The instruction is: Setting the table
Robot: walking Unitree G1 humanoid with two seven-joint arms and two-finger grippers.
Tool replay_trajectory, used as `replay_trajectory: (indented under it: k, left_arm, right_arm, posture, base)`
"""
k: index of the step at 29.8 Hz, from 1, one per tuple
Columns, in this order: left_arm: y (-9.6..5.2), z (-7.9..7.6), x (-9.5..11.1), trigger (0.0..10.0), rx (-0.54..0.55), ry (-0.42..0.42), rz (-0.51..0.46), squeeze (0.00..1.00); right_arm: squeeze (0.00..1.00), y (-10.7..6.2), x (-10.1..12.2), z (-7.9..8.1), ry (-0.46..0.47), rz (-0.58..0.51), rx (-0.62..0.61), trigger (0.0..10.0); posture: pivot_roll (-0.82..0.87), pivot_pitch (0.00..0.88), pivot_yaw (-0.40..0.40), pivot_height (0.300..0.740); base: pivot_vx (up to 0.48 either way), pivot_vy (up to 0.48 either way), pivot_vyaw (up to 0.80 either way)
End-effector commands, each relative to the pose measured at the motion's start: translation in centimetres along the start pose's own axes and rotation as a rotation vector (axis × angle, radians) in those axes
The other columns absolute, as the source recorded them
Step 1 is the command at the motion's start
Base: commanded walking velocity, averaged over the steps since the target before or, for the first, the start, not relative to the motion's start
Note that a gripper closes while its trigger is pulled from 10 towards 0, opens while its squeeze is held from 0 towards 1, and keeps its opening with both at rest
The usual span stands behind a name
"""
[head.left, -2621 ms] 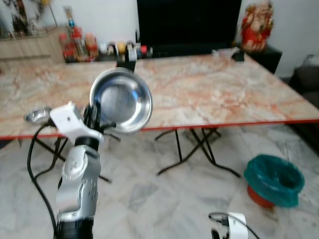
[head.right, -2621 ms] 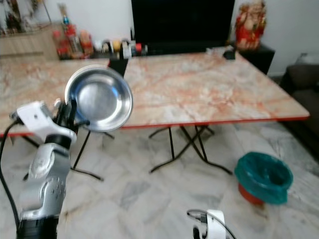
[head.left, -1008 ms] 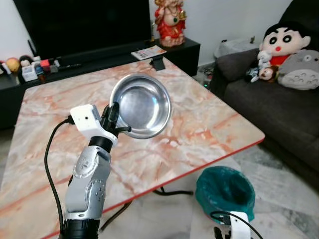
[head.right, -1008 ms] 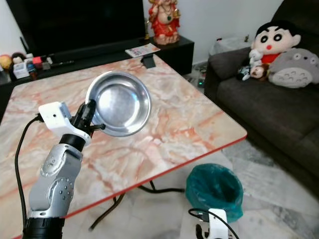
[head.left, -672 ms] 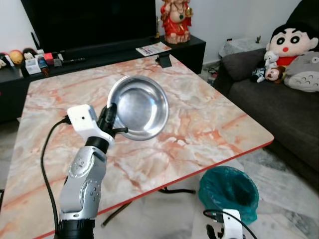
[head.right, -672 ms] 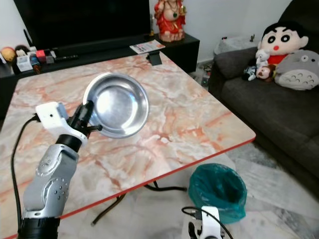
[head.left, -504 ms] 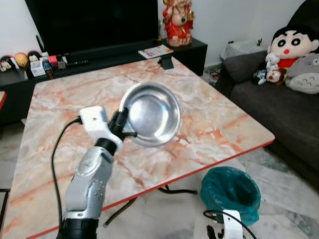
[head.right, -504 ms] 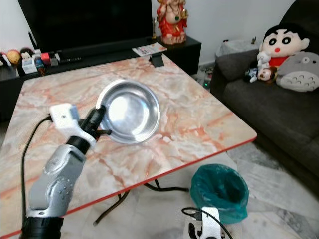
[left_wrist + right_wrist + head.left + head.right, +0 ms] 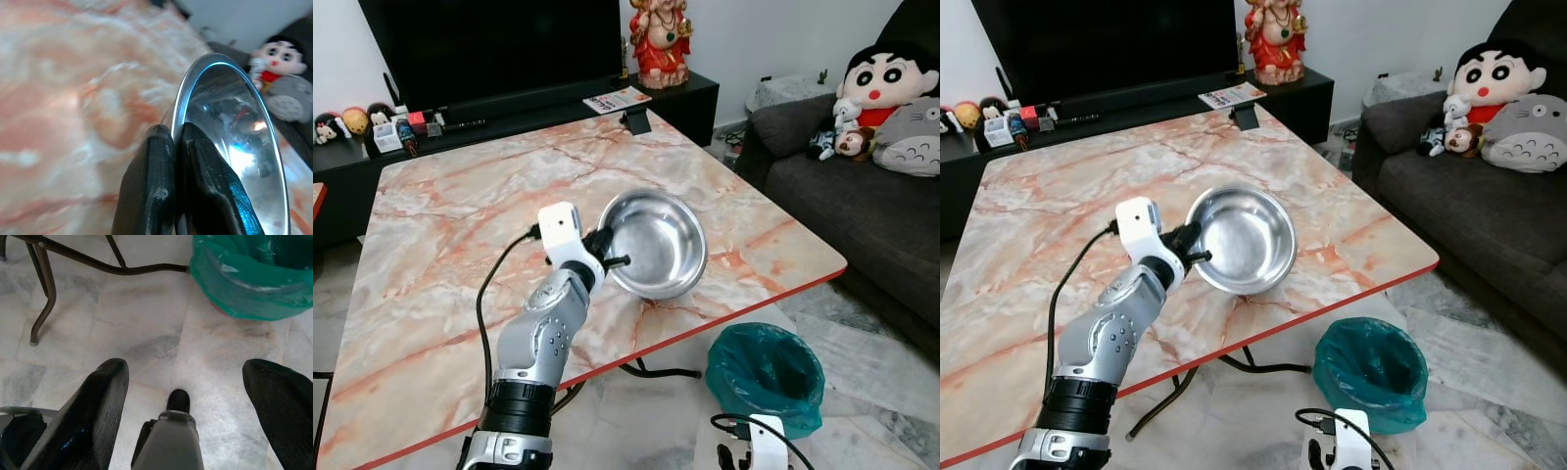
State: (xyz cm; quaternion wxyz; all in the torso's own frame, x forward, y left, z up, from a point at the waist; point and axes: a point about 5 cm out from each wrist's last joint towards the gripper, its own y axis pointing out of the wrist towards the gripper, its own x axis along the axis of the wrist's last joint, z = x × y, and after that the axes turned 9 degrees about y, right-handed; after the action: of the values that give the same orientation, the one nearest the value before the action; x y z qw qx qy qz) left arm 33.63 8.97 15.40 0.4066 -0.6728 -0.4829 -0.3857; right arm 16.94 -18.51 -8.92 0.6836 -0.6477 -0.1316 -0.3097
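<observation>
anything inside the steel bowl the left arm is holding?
Nothing inside the steel bowl: bare shiny metal with reflections. The left gripper pinches its rim, jaws shut, tilting it above the marble table. The table patch behind it is hidden.

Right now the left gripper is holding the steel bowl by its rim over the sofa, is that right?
Not the sofa. The left gripper is shut on the rim of the steel bowl, but the left eye view shows the bowl over the marble table, near its red front edge. The sofa stands apart, off to the right.
</observation>
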Motion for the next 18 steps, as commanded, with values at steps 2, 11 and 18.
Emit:
replay_trajectory:
  k: [2,11,18]
  left_arm:
    - [0.5,0.2,0.0,10.0,0.044,-0.011,0.025,0.0]
    - [0.4,1.2,-2.0,10.0,0.143,-0.048,0.143,0.0]
    - [0.2,1.6,-2.1,10.0,0.159,-0.044,0.147,0.0]
  right_arm:
    - [0.0,0.1,0.3,0.2,0.005,-0.01,-0.001,10.0]
    - [0.0,0.1,0.6,0.0,0.007,-0.017,-0.004,10.0]
    - [0.0,0.1,0.6,-0.2,0.001,-0.015,-0.007,10.0]
  posture:
    - [0.09,0.0,0.065,0.74]
    - [0.09,0.0,0.056,0.74]
    - [0.1,0.0,0.051,0.74]
  base:
    - [0.0,0.0,0.0]
    - [0.0,0.0,0.0]
    - [0.0,0.0,0.0]
